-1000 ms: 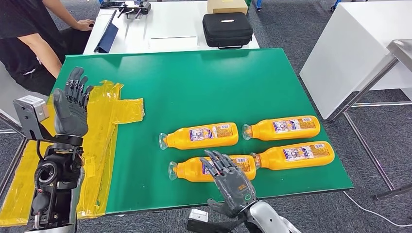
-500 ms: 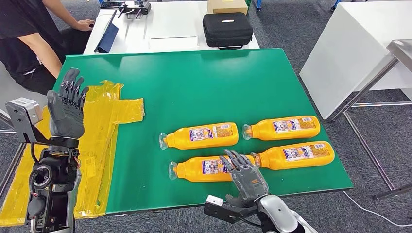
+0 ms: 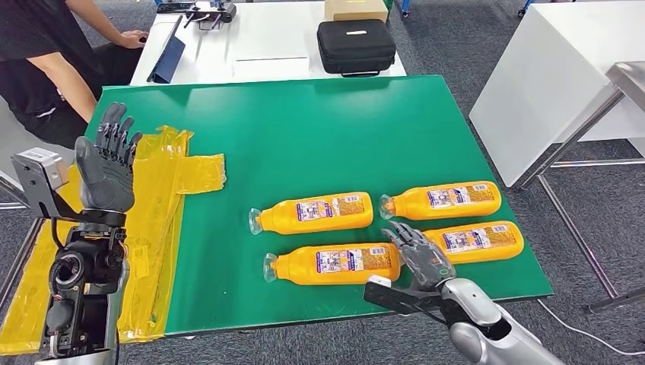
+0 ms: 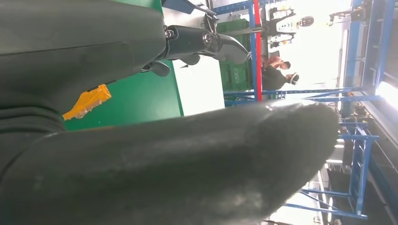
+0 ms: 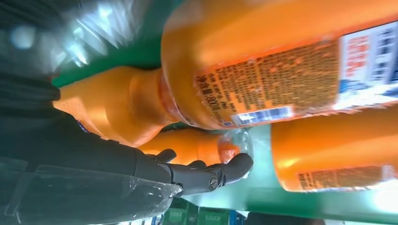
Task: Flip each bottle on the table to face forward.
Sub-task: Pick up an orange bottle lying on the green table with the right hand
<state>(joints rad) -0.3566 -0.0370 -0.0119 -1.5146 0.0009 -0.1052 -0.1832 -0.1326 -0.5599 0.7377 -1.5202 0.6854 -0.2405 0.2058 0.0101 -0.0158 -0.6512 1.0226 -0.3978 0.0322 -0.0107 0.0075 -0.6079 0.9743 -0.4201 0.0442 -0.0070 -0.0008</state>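
Note:
Several orange bottles lie on their sides on the green table (image 3: 304, 129), caps pointing left. In the back row are one bottle (image 3: 316, 212) and another (image 3: 445, 200); the front row has a left bottle (image 3: 335, 264) and a right bottle (image 3: 479, 241). My right hand (image 3: 420, 255) hovers with fingers spread over the gap between the two front bottles, at the right one's neck, holding nothing. The right wrist view shows a labelled bottle (image 5: 281, 61) close up and a dark finger (image 5: 206, 176) near a clear cap. My left hand (image 3: 106, 171) is raised, fingers apart and empty, above the yellow tape.
Yellow tape (image 3: 171, 175) covers the table's left part. A person (image 3: 46, 61) sits at the back left. Behind the green table, a white table (image 3: 266, 38) carries a black case (image 3: 355, 46). A white cabinet (image 3: 548, 84) stands to the right.
My right hand has slid to the right, from over the front left bottle to the gap at the front right bottle's neck. The left hand has barely shifted.

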